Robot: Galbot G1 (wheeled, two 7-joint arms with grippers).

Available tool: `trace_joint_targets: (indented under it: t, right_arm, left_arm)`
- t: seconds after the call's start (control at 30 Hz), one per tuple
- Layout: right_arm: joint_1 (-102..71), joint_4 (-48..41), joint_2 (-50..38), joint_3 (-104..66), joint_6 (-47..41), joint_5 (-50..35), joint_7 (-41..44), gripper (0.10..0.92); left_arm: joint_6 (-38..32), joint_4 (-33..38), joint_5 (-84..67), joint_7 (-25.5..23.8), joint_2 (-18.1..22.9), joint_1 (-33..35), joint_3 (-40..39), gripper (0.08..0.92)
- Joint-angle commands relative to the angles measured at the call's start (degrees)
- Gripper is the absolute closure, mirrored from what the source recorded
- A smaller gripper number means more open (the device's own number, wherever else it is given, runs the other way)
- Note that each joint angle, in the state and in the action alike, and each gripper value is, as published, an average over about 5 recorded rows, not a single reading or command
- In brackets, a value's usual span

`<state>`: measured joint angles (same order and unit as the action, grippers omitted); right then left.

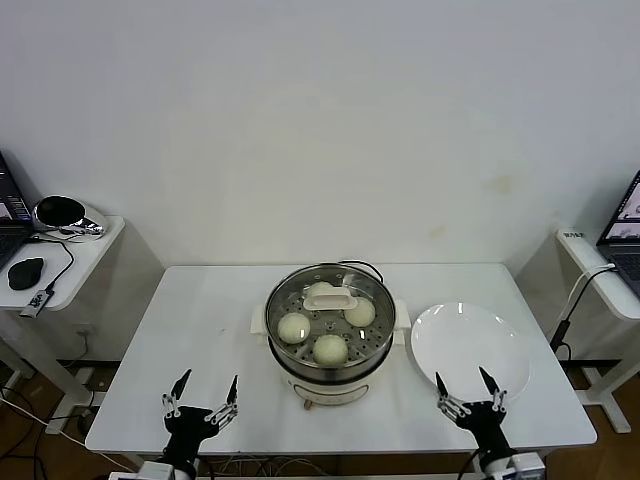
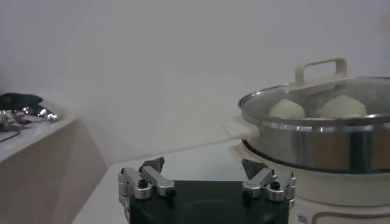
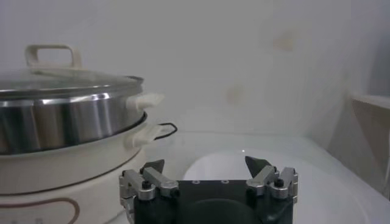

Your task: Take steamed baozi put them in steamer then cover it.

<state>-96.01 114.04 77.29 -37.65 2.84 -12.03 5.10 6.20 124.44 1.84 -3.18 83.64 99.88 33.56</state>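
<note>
The steamer stands mid-table with its clear glass lid resting on it, white handle on top. Several cream-white baozi lie on the perforated tray under the glass. Two of the baozi show through the lid in the left wrist view. My left gripper is open and empty at the table's front edge, left of the steamer. My right gripper is open and empty at the front right, over the near rim of the bare white plate, beside the steamer.
A black cord runs out behind the pot. A side table on the left carries a mouse and a shiny round object. Another side table on the right holds a laptop. A wall stands close behind.
</note>
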Motion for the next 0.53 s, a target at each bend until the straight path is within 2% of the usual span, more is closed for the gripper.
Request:
trace_joint_targets:
  t: [0.03, 0.53]
  right_arm:
    - [0.2, 2.2, 0.4, -1.4, -1.4, 4.0, 1.4, 0.203]
    - [1.5, 0.6, -3.5, 1.0, -3.1, 2.7, 1.1, 0.203]
  left_arm:
    - [-0.1, 0.6, -1.2, -0.3, 0.6, 0.8, 0.3, 0.177]
    - [-0.1, 0.9, -0.5, -0.6, 1.1, 0.6, -0.1, 0.177]
